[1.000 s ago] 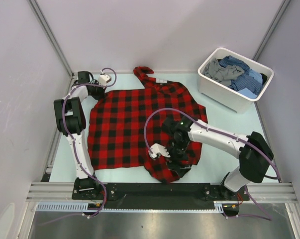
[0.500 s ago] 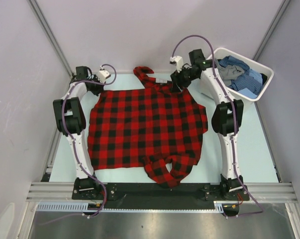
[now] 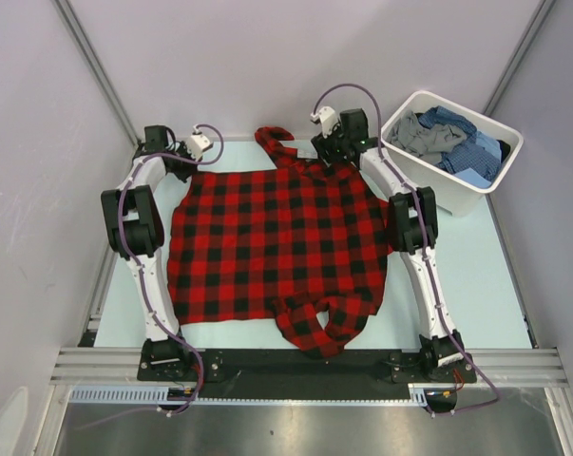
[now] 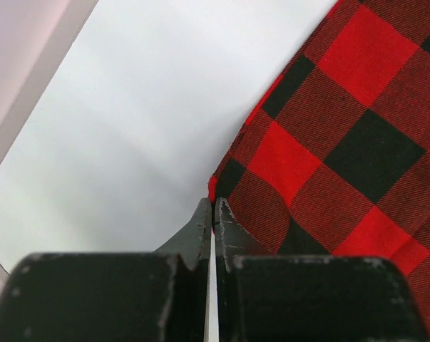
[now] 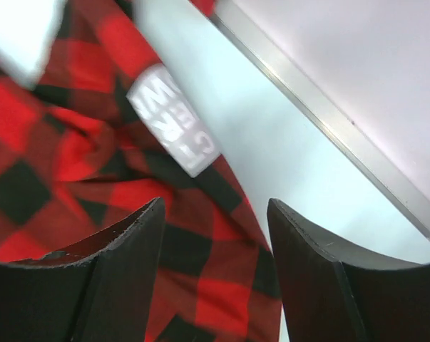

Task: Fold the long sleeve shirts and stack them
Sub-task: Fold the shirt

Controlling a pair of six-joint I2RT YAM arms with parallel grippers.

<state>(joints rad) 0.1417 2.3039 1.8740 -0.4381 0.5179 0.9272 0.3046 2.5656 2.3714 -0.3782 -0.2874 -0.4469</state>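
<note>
One red-and-black check shirt (image 3: pixel 276 237) lies spread flat on the table (image 3: pixel 457 285), collar at the right edge, one sleeve (image 3: pixel 324 323) bunched at the near hem. Blue and grey shirts (image 3: pixel 452 142) sit heaped in the white tub (image 3: pixel 400 169), far right. Left gripper (image 4: pixel 213 208) is closed, tips at the shirt's far-left corner; whether it pinches cloth is unclear. Right gripper (image 5: pixel 216 206) hangs with jaws apart over the white label (image 5: pixel 173 117).

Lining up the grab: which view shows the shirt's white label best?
Right wrist: the label lies large just beyond the open right gripper. From the top it is too small to make out. Left wrist shows only the shirt edge, no label.
</note>
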